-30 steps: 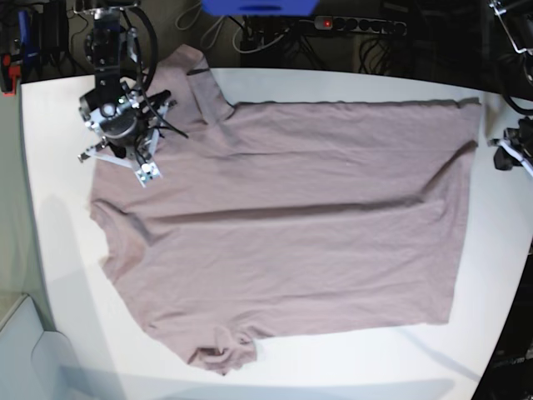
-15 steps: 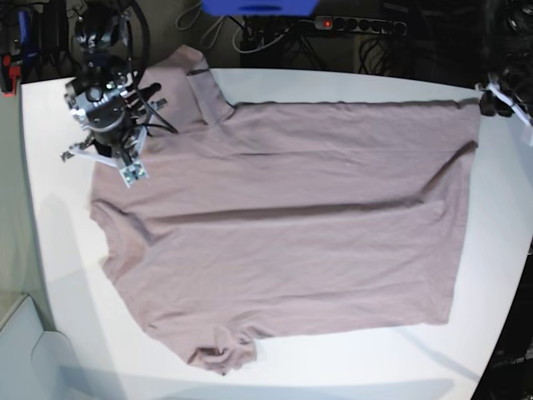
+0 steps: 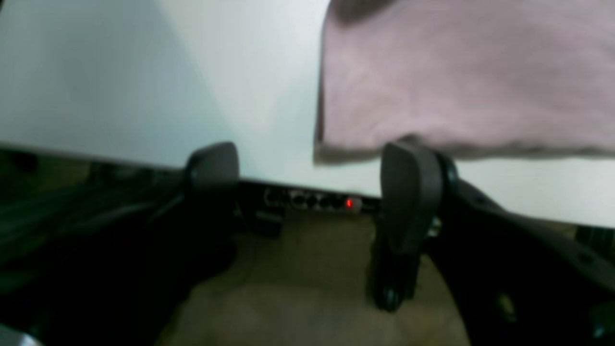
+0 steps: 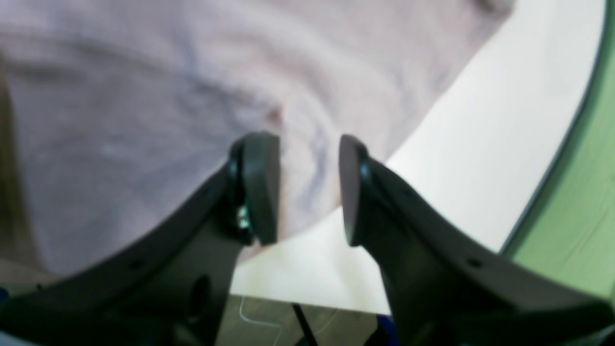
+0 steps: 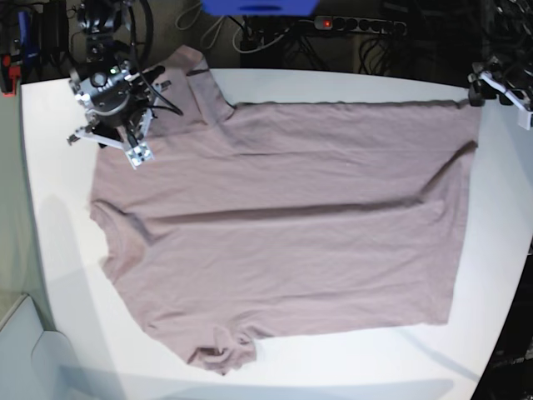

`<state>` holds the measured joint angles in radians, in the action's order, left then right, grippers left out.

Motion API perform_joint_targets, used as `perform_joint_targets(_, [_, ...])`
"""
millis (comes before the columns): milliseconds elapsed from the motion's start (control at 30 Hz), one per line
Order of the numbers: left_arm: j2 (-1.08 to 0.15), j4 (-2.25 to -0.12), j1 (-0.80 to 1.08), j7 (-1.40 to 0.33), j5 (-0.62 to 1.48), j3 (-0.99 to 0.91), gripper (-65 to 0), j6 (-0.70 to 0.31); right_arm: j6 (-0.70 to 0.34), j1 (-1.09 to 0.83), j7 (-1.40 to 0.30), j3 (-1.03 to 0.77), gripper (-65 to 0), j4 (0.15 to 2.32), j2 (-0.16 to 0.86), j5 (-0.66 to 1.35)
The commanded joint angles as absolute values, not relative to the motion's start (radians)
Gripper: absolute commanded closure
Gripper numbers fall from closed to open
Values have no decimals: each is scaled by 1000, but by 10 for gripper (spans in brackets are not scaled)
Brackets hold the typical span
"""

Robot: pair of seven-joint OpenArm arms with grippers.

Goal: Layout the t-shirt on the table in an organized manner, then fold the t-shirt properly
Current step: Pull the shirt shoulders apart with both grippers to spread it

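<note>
T-shirt flat on tabletop, long axis 3–9 o'clock. Right pincer narrow gap, empty, over shoulder; left pincer wide, empty, at hem corner.

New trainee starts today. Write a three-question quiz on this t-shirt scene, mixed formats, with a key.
1. True or false: the t-shirt lies spread flat on the table.
2. The left claw is: A) open, holding nothing; B) shut on the hem; C) out of view.
3. Fill in: in the right wrist view, the right claw hangs above the shirt's ____, beside bare table.

Key: 1 true; 2 A; 3 edge.
</note>
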<state>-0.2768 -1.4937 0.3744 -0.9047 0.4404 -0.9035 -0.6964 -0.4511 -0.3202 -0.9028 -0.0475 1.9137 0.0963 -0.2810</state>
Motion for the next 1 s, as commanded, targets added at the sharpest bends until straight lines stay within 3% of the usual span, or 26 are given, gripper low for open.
perform_joint_targets(0, [-289,-1497,357,-886,430,-911,-418,-698,-453,-318,-885,-51,-218,1934,101,-285])
perform_joint_targets(500, [-228,-1432,217,-877,217,-909,-403,-698,-453,-358,-883,-54,-218,1937,101,-285])
perform_joint_targets(600, [-228,-1432,213,-875,219,-909,-300,-698,-453,-360,-883,-54,-218,1937,101,-285])
perform_joint_targets(733, [-228,-1414,205,-875,219,-909,-79,-698,-453,-361,-883,-54,-218,1942,101,-285])
perform_joint_targets(800, [-232,-1399,205,-875,220,-909,0,-698,-453,-377,-883,-54,-218,1954,99,-285])
perform_joint_targets(967, [-236,-1395,203,-874,225,-909,0,-698,-453,-383,-891,-53,-221,1979,93,-285])
